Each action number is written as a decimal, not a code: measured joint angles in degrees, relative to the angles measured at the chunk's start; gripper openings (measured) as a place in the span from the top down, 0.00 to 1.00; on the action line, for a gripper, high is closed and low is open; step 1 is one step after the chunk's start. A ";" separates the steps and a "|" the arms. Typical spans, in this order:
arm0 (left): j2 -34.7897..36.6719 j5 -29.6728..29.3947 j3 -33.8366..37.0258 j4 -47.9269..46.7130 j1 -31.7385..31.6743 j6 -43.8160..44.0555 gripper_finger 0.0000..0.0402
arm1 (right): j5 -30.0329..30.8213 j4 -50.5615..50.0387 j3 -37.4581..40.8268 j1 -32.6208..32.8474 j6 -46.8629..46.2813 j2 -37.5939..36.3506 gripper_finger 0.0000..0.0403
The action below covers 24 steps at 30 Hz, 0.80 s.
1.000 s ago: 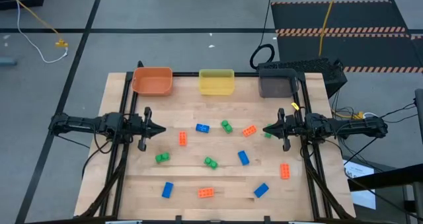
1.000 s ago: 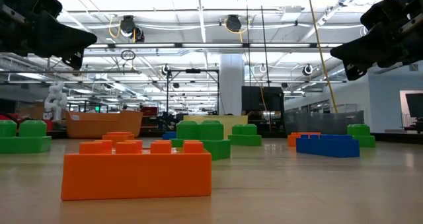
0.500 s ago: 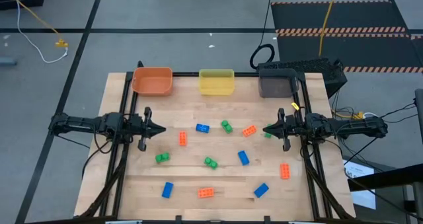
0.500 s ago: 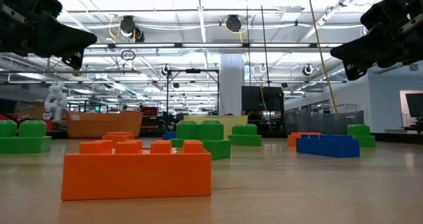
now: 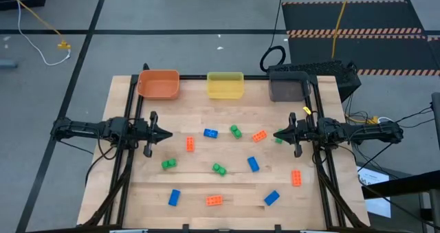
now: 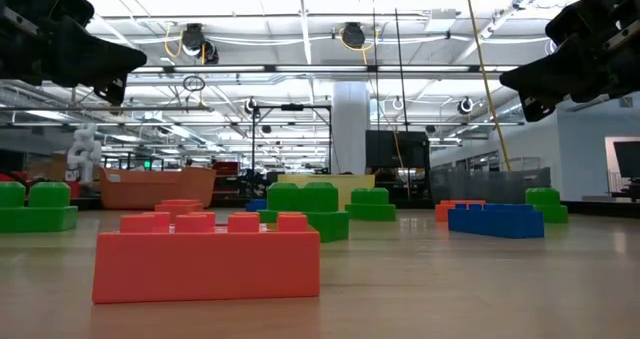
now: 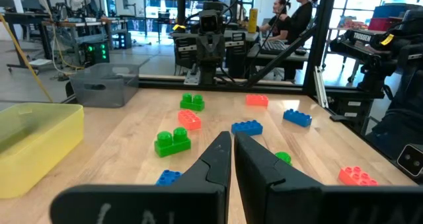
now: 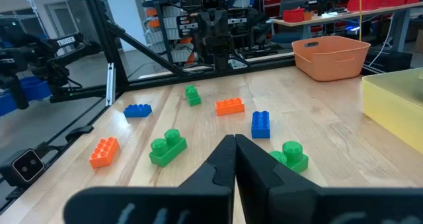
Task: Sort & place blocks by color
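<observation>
High view: blocks (image 5: 219,169) scattered mid-table (image 5: 206,188), bins (image 5: 225,85) along far edge; left gripper (image 5: 165,135) and right gripper (image 5: 278,134) hover at opposite sides. Low view: orange block (image 6: 207,256) nearest. Wrist views: left (image 7: 231,141) and right (image 8: 232,143) jaws pressed together, empty.

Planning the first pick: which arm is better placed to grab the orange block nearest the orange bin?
Left. Its claw hangs just beside that orange block, while the right claw waits across the table.

Readable text: the brand name "TROSSEN" on the arm at the right of the left wrist view
</observation>
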State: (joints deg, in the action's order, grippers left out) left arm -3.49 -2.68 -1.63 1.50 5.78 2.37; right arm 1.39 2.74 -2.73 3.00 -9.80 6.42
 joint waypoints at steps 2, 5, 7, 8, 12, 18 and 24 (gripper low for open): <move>0.00 -0.02 0.00 0.01 -0.02 0.00 0.94 | -0.02 -0.01 0.01 0.01 0.00 -0.01 1.00; 0.01 -0.01 -0.02 0.00 -0.01 0.00 0.94 | -0.02 0.00 -0.01 0.01 0.00 -0.02 1.00; 0.00 -0.02 -0.02 0.02 0.00 0.00 0.94 | -0.01 -0.01 0.01 0.00 0.00 0.00 1.00; 0.02 -0.02 -0.02 0.00 -0.02 0.00 0.94 | -0.01 -0.01 -0.01 0.01 0.00 -0.01 1.00; 0.01 0.00 -0.02 0.01 -0.01 0.00 0.94 | 0.00 -0.01 0.01 -0.01 0.00 -0.01 1.00; 0.00 -0.13 -0.02 0.02 -0.02 -1.52 0.94 | -0.01 0.29 0.00 0.00 0.00 -0.02 1.00; 0.00 -0.84 0.00 0.08 -0.02 -10.14 0.94 | 0.05 0.63 -0.01 0.01 0.00 0.00 1.00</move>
State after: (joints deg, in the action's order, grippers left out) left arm -3.49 -3.52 -1.63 1.58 5.76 -7.77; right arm 1.44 3.37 -2.74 3.00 -9.80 6.42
